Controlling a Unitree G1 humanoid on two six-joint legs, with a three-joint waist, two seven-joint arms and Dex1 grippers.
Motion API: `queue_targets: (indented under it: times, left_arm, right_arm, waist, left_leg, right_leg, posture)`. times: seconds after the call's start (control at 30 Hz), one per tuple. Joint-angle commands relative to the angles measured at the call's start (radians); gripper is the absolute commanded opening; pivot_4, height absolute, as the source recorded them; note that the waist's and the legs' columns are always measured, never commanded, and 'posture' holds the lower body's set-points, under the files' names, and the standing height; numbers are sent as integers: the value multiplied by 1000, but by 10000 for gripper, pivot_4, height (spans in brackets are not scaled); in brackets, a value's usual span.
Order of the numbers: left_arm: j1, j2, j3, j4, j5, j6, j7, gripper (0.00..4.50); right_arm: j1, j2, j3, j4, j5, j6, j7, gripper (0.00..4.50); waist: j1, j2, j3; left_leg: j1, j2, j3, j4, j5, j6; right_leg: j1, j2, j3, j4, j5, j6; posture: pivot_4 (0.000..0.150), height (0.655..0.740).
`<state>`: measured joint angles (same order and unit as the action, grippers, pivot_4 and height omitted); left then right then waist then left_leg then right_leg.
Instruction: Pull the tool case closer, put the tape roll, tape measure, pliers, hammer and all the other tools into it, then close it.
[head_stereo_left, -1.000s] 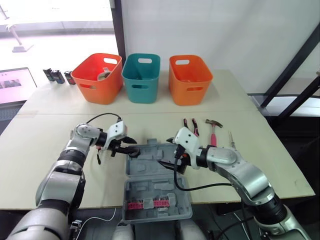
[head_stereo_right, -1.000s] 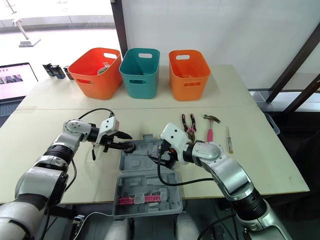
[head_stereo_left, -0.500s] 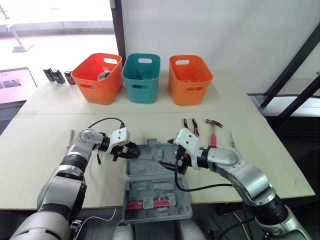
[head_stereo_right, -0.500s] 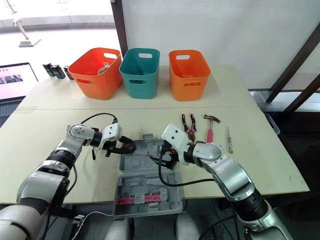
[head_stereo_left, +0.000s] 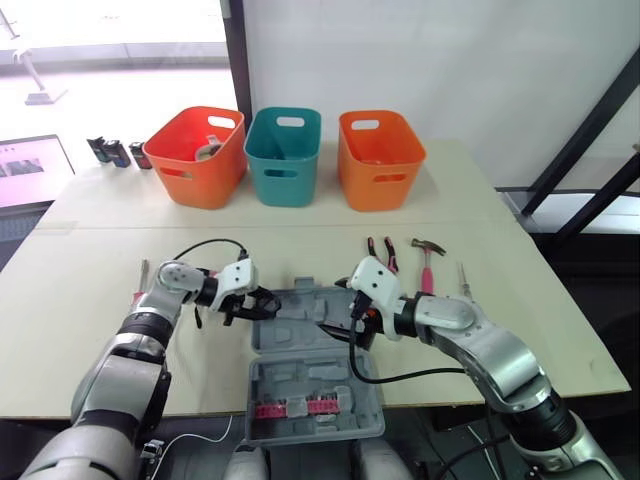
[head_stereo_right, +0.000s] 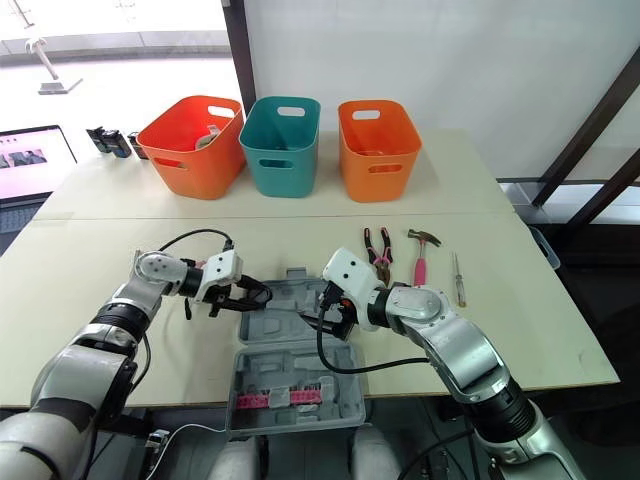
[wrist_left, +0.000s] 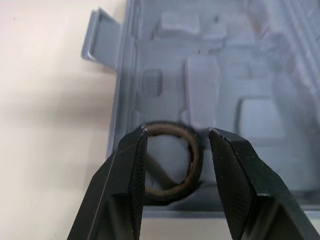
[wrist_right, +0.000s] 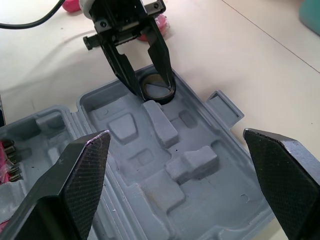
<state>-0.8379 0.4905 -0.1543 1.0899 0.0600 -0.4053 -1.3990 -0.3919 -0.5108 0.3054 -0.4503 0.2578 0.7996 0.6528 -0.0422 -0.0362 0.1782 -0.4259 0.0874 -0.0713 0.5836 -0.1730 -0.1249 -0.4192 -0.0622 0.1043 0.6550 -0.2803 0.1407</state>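
Note:
The grey tool case (head_stereo_left: 310, 350) lies open at the table's front edge, its lid toward me. My left gripper (head_stereo_left: 262, 303) is at the case's far left corner, shut on the black tape roll (wrist_left: 170, 129), which touches the tray floor there. In the right wrist view, the roll (wrist_right: 157, 99) sits between those fingers. My right gripper (head_stereo_left: 345, 325) hovers open over the tray's right side with nothing between its fingers. Pink-handled pliers (head_stereo_left: 381, 252), a pink-handled hammer (head_stereo_left: 427, 262) and a thin screwdriver (head_stereo_left: 463, 280) lie to the right of the case.
Two orange bins (head_stereo_left: 197, 155) (head_stereo_left: 380, 158) and a teal bin (head_stereo_left: 283, 155) line the back of the table. A red-handled screwdriver (head_stereo_left: 140, 282) lies left of my left arm. Pink bits (head_stereo_left: 295, 408) sit in the case lid. A black cable (head_stereo_left: 400, 375) crosses the case.
My left gripper has brought the tape roll slightly left and down into the case's far left corner. The right gripper has held still.

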Motion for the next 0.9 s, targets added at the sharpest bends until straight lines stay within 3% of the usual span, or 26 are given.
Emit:
queue_targets:
  times: [0.03, 0.63, 0.9]
  left_arm:
    - [-22, 21, 32, -49, -46, 32, -41, 20533]
    - [16, 34, -50, -4, 86, -108, 136, 20533]
    - [13, 35, -52, 15, 92, -113, 145, 20533]
  right_arm:
    - [-3, 0, -13, -35, 4, -14, 1, 45000]
    - [-10, 1, -19, -32, 9, -16, 8, 45000]
    - [-9, 2, -19, -32, 9, -16, 6, 45000]
  waist:
    - [-1, 0, 0]
    - [0, 0, 0]
    - [1, 0, 0]
  left_leg:
    - [0, 0, 0, 0, 0, 0]
    - [0, 0, 0, 0, 0, 0]
    - [1, 0, 0, 0, 0, 0]
  right_leg:
    - [0, 0, 0, 0, 0, 0]
    - [0, 0, 0, 0, 0, 0]
    - [1, 0, 0, 0, 0, 0]
  posture:
    - [1500, 7400]
    - [1500, 7400]
    - [1500, 7400]
